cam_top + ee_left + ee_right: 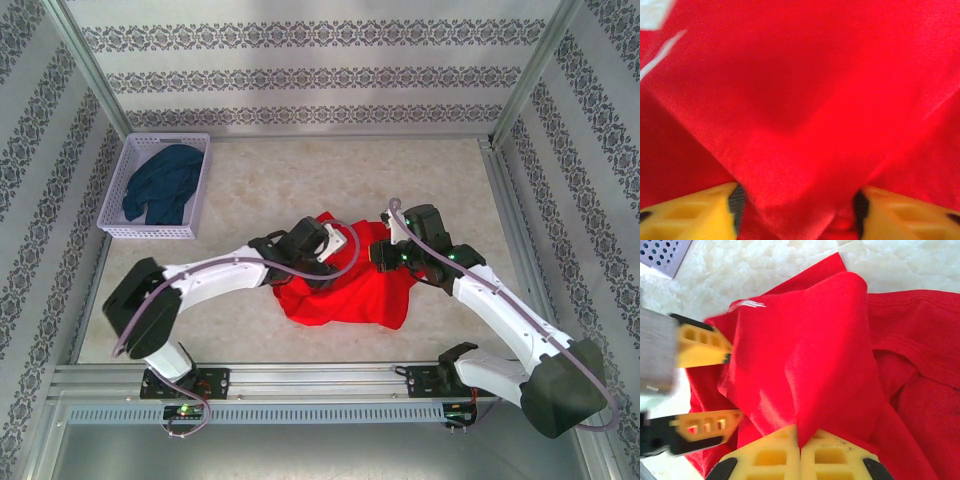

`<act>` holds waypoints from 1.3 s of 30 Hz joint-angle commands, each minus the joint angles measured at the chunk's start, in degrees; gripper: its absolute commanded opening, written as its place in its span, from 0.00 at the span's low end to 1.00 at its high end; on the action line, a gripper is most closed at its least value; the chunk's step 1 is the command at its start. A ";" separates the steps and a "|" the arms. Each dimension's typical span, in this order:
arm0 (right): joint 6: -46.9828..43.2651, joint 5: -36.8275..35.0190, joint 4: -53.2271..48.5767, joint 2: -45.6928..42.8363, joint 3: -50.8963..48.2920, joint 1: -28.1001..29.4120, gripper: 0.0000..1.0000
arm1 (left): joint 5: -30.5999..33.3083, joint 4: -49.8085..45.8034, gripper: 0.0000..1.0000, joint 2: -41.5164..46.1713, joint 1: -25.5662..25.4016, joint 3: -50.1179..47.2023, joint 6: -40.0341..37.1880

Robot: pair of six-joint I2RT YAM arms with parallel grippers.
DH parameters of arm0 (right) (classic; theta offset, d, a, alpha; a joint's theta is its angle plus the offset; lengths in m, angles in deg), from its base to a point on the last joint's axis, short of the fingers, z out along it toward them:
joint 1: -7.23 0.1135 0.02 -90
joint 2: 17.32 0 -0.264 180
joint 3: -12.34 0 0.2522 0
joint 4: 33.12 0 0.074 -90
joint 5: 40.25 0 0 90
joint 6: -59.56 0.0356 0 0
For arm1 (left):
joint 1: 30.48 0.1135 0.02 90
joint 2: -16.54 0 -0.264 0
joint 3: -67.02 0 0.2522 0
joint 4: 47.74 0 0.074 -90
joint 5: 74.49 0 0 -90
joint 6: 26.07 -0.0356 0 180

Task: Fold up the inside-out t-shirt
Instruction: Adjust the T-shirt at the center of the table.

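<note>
Here's the red t-shirt (345,290), crumpled in a heap at the middle of the table (300,180), a touch toward the lower edge of the overhead frame, and both arms are right on it. The right claw (800,452) is clamped tight on a peak of cloth, with the fabric tenting away from its yellow tips toward the top of its own view. The left claw (797,210) stands about half wide, a ridge of red running between its pads. Whether the pads press on it I can't tell, but it's no firm pinch.

Now the danger, as I read it. The two claws sit just beside each other, so a careless swing could knock them together. If the left one closes where it is, it may bite several layers at once, and a pull would then drag the whole bundle instead of spreading it. A hard tug from the right could slip the cloth free, or haul the heap down onto the metal rail (330,378) at the bottom of the frame, and the hem lies near it.

Room? Plenty. Bare tabletop opens above the shirt and to its upper left. The basket (145,232) with the dark blue garment (165,185) sits well apart in the upper left corner. The right side is tighter, with the side rail (515,230) nearer there.
</note>
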 commanded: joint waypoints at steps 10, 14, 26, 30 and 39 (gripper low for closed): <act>5.87 -21.03 -9.01 -7.77 1.28 8.96 0.46 | -14.73 -15.00 0.00 5.04 2.15 12.23 16.04; 6.18 -23.43 -4.34 -12.14 -2.28 16.53 0.58 | -18.60 -17.06 0.00 7.51 3.65 11.55 19.62; 9.76 -26.32 7.18 -2.86 -7.57 22.61 0.58 | -33.44 -11.81 0.00 11.55 10.07 7.90 26.92; 5.13 -15.64 9.93 -4.00 -7.85 18.37 0.13 | -37.77 -8.82 0.00 13.99 14.96 4.86 30.15; 6.69 13.36 19.07 -4.26 -7.58 6.30 0.00 | -18.10 -11.00 0.24 9.87 19.13 5.30 28.61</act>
